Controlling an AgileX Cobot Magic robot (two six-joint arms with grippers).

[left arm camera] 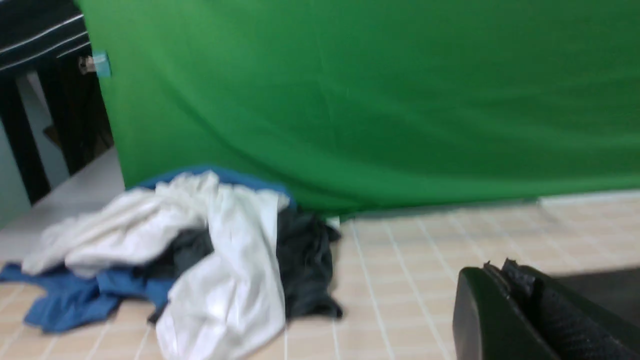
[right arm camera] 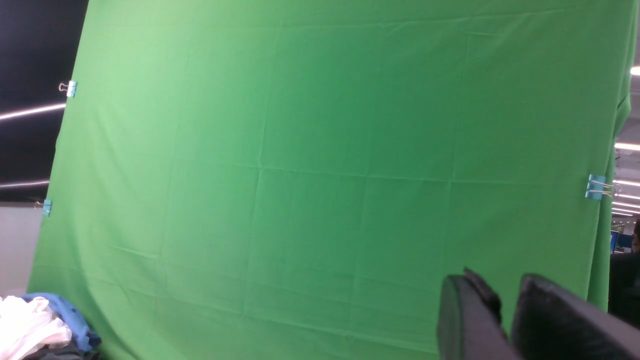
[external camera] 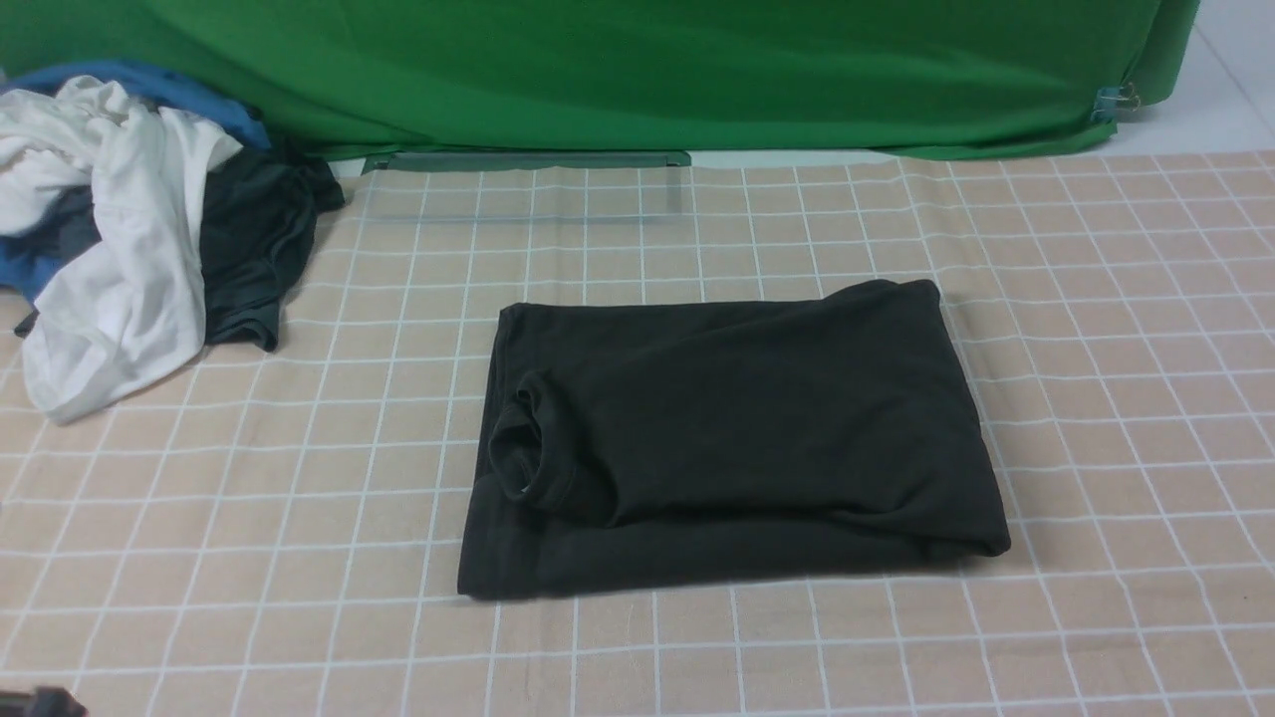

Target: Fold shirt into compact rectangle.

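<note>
A: Front view: the shirt (external camera: 732, 438) lies folded on the checked cloth (external camera: 1096, 398), no arms near it. Soft and floppy (pinch a thick folded edge).

B: Left wrist: the left gripper (left arm camera: 505, 300) is squeezed shut, empty, clothes pile (left arm camera: 200, 255) ahead. Right wrist: the right gripper (right arm camera: 505, 310) is a little apart, holding nothing, shirt unseen.

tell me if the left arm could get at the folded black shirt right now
Probably yes. The shirt lies folded in the open on the checked cloth, with nothing on or around it; the clothes pile sits well off to the far left. The arm itself only just shows in the front view, so reach is unconfirmed.
</note>
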